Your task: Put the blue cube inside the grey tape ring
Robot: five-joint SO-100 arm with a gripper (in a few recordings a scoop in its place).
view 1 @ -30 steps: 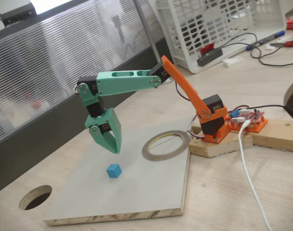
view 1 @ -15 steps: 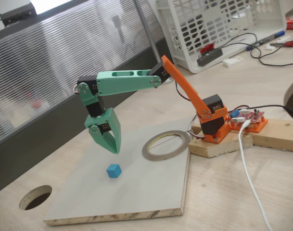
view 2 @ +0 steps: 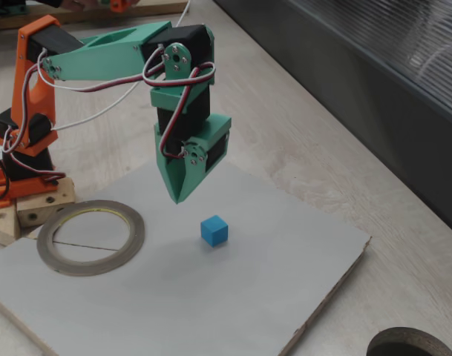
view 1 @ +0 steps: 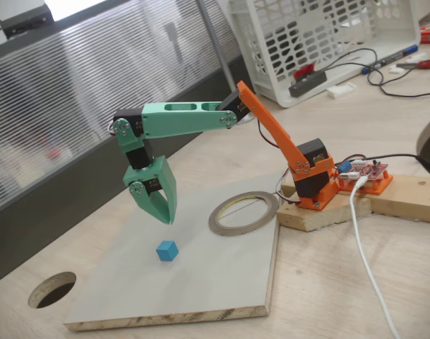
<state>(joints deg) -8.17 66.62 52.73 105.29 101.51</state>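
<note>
The small blue cube (view 1: pixel 167 250) (view 2: pixel 214 231) rests on the grey board (view 1: pixel 222 275) (view 2: pixel 174 297), free of the arm. My green gripper (view 1: pixel 168 219) (view 2: pixel 177 199) hangs above the board, pointing down, with its jaws closed to a tip and nothing in them. It is a short way above and behind the cube in both fixed views. The grey tape ring (view 1: pixel 243 212) (view 2: pixel 90 236) lies flat at the board's corner near the orange arm base (view 1: pixel 312 180), and nothing lies inside it.
A round dark hole (view 1: pixel 52 289) (view 2: pixel 409 343) is cut in the wooden table beside the board. The arm stands on a wooden block (view 1: pixel 384 194) with a circuit board and a white cable (view 1: pixel 366 261). A white basket (view 1: pixel 320 35) stands at the back.
The gripper has hardly moved above the board; the cube and the ring have not moved.
</note>
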